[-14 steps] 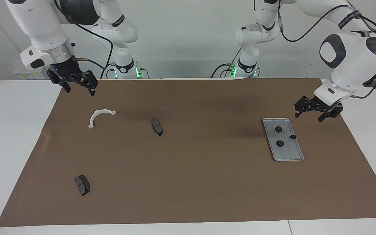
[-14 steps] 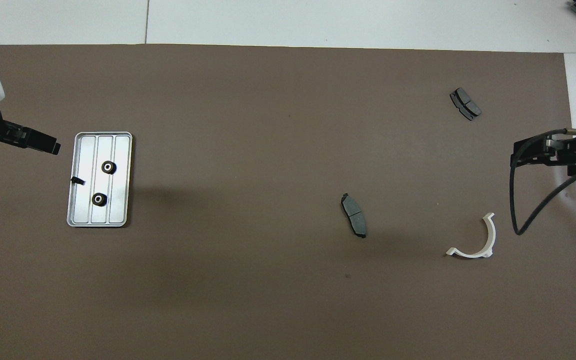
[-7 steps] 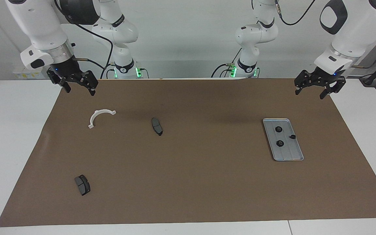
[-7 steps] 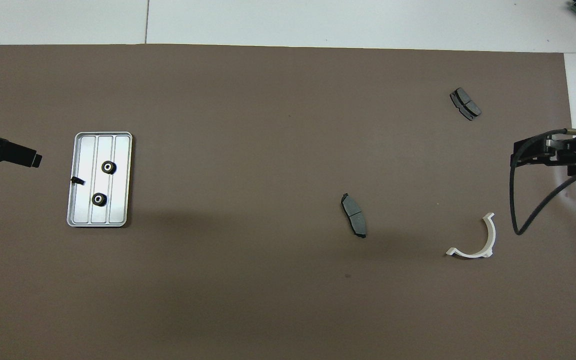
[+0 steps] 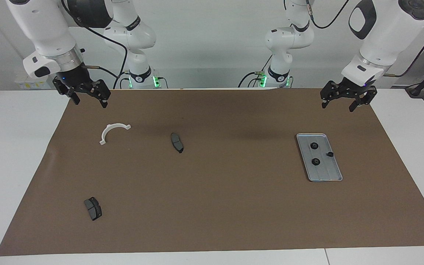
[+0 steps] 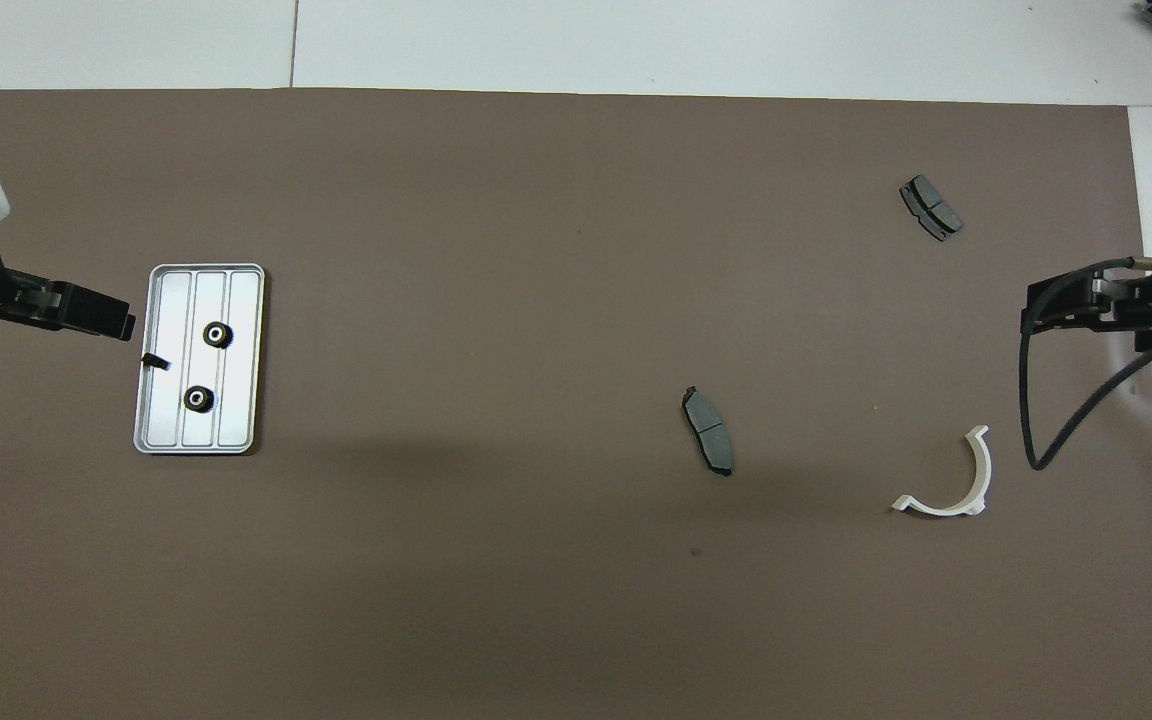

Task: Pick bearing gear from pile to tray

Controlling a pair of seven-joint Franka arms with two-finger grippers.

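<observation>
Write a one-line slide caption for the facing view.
Two gears lie in the tray; both grippers hang raised.

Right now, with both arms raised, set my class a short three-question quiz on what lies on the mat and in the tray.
1. How many round black gears lie in the tray?
2. True or false: the white half-ring bracket lies in the tray.
3. Which dark pad is farther from the robots: A, the pad beside the bracket, or B, the pad by the mat's edge?

Key
1. Two: one gear and another gear; a smaller black piece lies beside them.
2. False: it lies on the brown mat, toward the right arm's end.
3. B.
Both the left gripper and the right gripper hang open, holding nothing.
</observation>
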